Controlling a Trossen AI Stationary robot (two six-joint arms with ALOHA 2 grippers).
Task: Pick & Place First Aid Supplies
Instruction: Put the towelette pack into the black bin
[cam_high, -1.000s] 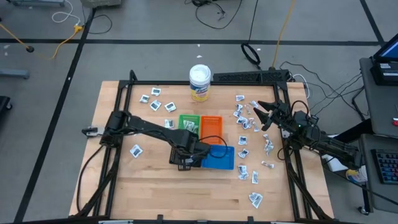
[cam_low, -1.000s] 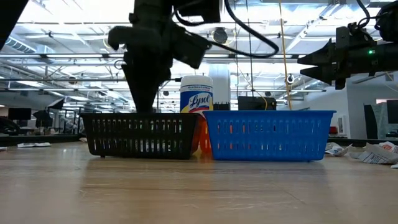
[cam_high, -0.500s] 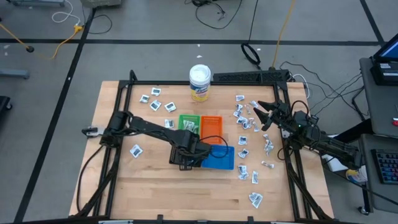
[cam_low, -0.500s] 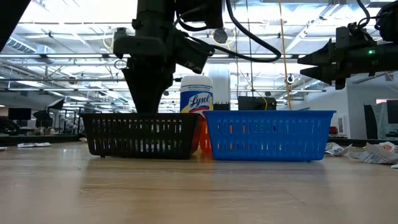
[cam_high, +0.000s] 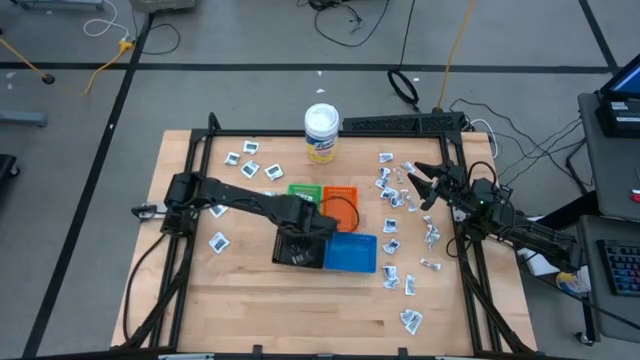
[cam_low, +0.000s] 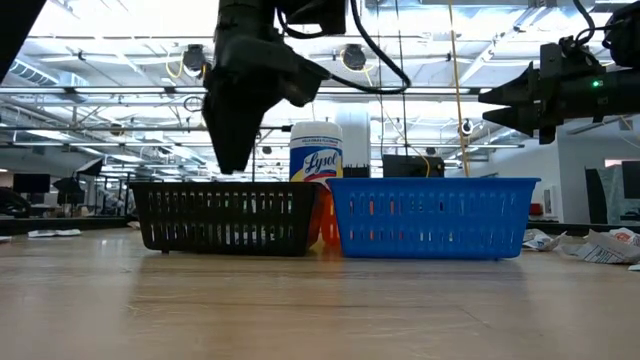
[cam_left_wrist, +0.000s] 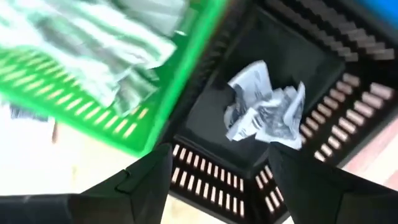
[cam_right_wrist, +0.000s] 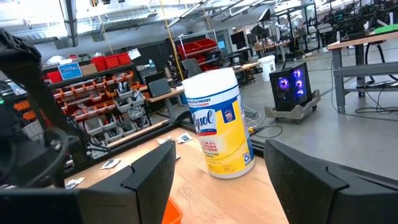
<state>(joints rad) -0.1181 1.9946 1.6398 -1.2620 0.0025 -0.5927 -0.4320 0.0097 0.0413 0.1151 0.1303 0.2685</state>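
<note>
My left gripper (cam_left_wrist: 217, 183) is open just above the black tray (cam_high: 297, 255), with nothing between its fingers. A crumpled white-grey packet (cam_left_wrist: 264, 109) lies loose on that tray's floor. The green tray (cam_left_wrist: 93, 62) beside it holds more packets. Other first aid supplies lie flat on the table, several at the right (cam_high: 398, 195) and several at the far left (cam_high: 245, 160). My right gripper (cam_high: 415, 185) hangs open above the right-hand packets and touches nothing.
The blue tray (cam_high: 352, 253) stands against the black tray's right side, with the orange tray (cam_high: 340, 198) and green tray (cam_high: 303, 195) behind them. A white-lidded, yellow-labelled tub (cam_high: 321, 130) stands at the far edge. Bare wood lies along the near edge (cam_high: 300, 310).
My left gripper has opened over the black tray and risen a little above its rim, turning somewhat as it rose. The packet now lies free on the tray's floor.
</note>
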